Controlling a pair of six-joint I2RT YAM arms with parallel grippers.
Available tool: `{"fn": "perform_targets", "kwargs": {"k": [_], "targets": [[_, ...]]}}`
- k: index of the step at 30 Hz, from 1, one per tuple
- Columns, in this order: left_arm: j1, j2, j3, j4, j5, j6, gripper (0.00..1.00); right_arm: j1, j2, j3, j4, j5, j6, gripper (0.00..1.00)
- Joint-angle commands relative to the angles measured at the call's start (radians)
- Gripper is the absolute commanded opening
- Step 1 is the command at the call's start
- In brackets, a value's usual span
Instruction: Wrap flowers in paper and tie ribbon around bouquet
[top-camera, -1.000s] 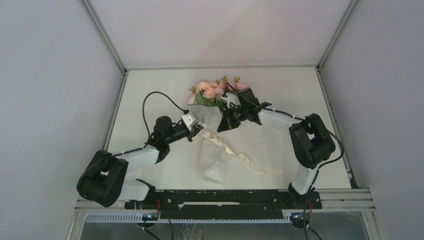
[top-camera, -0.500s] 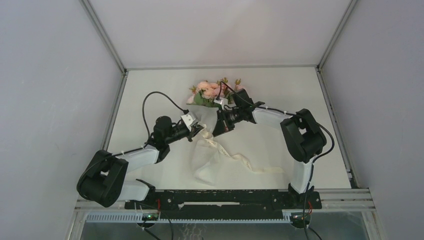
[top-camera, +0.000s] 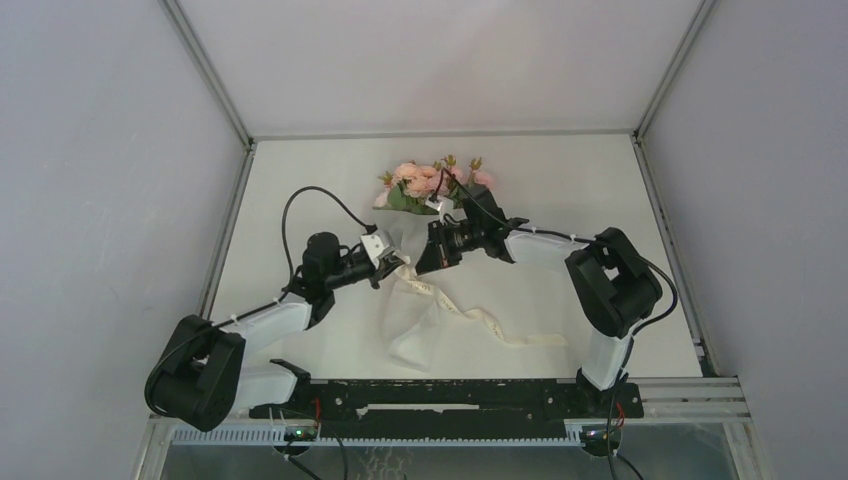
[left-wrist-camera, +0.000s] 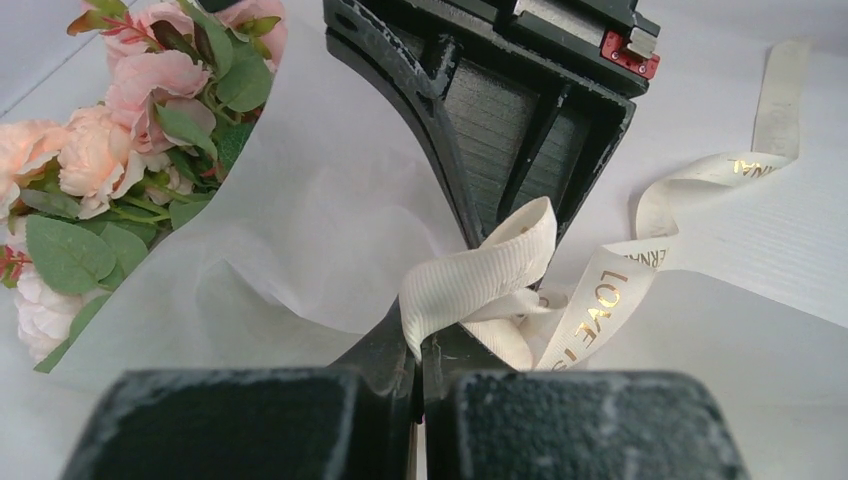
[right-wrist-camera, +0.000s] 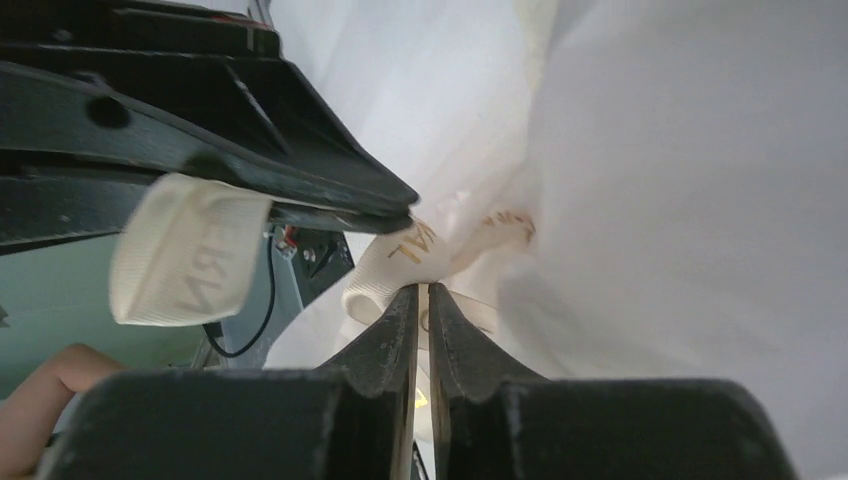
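Evidently the wrapping is done and I am in the tying. The flowers (left-wrist-camera: 120, 130) sit in their cone of paper (left-wrist-camera: 300, 220), and the bouquet (top-camera: 425, 195) lies toward the far side of the counter (top-camera: 560, 190), heads away from me. The ribbon (left-wrist-camera: 480, 275) is bunched at the pinched waist of the cone, and its loose end trails across the counter toward my bases.

My left jaws are closed tight on a folded loop of the ribbon, right at the waist. My right jaws meet them tip to tip from the other side. They are nearly together, with a thin slit of light between them. A lettered strand lies at their tips, but I cannot tell whether they grip it.

I judge the next move to be a firm hold on that second strand, then a pull of the two jaws apart to cinch the ribbon. The pull should be gentle, since the paper is thin and would likely crumple or tear.

The knot, if there is one, is hidden behind my own fingers. I cannot see whether the ribbon passes all the way round the waist. The stems are out of sight under the paper. The right wrist view is mostly white paper.
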Motion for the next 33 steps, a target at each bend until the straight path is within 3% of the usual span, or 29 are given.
{"fn": "perform_targets", "kwargs": {"k": [1, 8, 15, 19, 24, 28, 30, 33], "targets": [[0.017, -0.033, 0.002, 0.016, 0.001, 0.011, 0.00, 0.011, -0.006, -0.001, 0.165, 0.008, 0.085, 0.16], [0.026, -0.036, -0.008, 0.010, -0.069, -0.033, 0.00, -0.031, -0.096, -0.026, 0.073, 0.060, 0.017, 0.24], [0.026, -0.033, -0.016, 0.038, -0.065, -0.049, 0.00, 0.022, -0.150, -0.060, 0.104, 0.058, -0.032, 0.50], [0.026, -0.040, -0.016, 0.037, -0.070, -0.053, 0.00, 0.040, -0.110, -0.060, 0.153, 0.107, 0.007, 0.51], [0.026, -0.047, -0.017, 0.032, -0.089, -0.068, 0.00, 0.042, -0.089, -0.060, 0.152, 0.163, 0.020, 0.45], [0.026, -0.047, -0.019, 0.026, -0.105, -0.086, 0.00, 0.041, -0.100, -0.061, 0.116, 0.200, 0.008, 0.12], [0.026, -0.050, -0.019, 0.021, -0.125, -0.093, 0.00, 0.041, -0.109, -0.061, 0.097, 0.220, 0.000, 0.01], [0.026, -0.054, -0.026, 0.018, -0.173, -0.091, 0.00, 0.038, -0.127, -0.060, 0.084, 0.232, -0.006, 0.00]]}}
